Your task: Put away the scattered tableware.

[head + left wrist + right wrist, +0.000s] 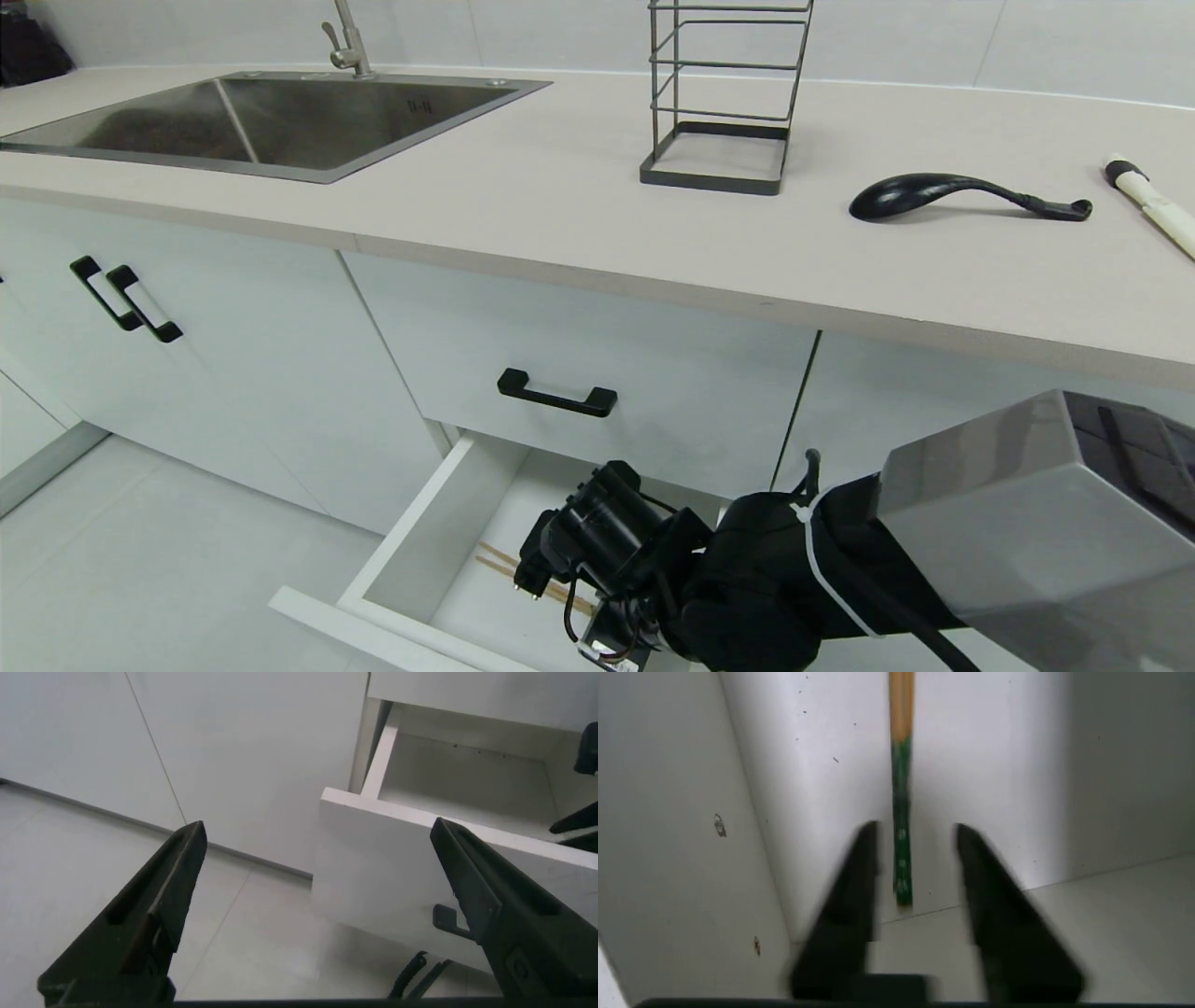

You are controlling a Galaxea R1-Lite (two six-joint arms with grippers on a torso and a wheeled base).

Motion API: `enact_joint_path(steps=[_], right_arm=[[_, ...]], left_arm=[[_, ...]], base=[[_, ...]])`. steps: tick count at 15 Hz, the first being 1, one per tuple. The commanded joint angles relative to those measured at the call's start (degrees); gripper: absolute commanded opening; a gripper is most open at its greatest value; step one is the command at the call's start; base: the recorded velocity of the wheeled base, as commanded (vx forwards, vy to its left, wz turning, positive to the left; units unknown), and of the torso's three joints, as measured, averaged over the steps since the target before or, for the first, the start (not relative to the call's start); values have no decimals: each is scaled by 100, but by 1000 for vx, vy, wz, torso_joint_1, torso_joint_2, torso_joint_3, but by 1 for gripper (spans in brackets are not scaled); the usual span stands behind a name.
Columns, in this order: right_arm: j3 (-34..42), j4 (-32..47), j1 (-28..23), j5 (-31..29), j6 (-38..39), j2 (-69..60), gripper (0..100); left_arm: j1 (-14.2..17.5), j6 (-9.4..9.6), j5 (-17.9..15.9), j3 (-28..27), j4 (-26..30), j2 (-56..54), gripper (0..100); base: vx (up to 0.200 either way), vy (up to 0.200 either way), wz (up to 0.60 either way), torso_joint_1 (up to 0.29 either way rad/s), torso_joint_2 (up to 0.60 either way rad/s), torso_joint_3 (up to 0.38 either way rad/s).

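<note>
A black ladle (924, 194) lies on the countertop to the right of a wire rack (724, 112). A cream-handled utensil (1153, 201) lies at the counter's far right edge. Below the counter, the lower drawer (411, 532) stands pulled out, with wooden chopsticks (523, 569) on its floor. My right arm (747, 579) reaches down into that drawer. My right gripper (915, 831) is open over the drawer floor, and a green-tipped chopstick (901, 812) lies in line with the gap, free of both fingers. My left gripper (316, 831) hangs open and holds nothing, low beside the drawer front (420, 868).
A steel sink (261, 121) with a tap is set into the counter at the left. A shut drawer with a black handle (555, 392) sits just above the open one. Cupboard doors with black handles (126, 299) stand to the left, above bare floor.
</note>
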Motion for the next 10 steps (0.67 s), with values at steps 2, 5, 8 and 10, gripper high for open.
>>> enact_joint_path(steps=[2, 5, 8, 10], right_arm=[[-4, -11, 39, 1, 3, -95, 100], [31, -46, 215, 1, 30, -491, 100], [92, -2, 426, 1, 30, -1010, 100], [382, -81, 470, 1, 38, -1475, 100]], left_arm=[[2, -4, 3, 0, -8, 0, 100], [2, -4, 3, 0, 1, 0, 100], [2, -4, 3, 0, 1, 0, 100], [2, -4, 3, 0, 1, 0, 100]], base=[[0, 0, 0, 0, 0, 0], [0, 0, 0, 0, 0, 0], [0, 0, 0, 0, 0, 0], [0, 0, 0, 0, 0, 0]])
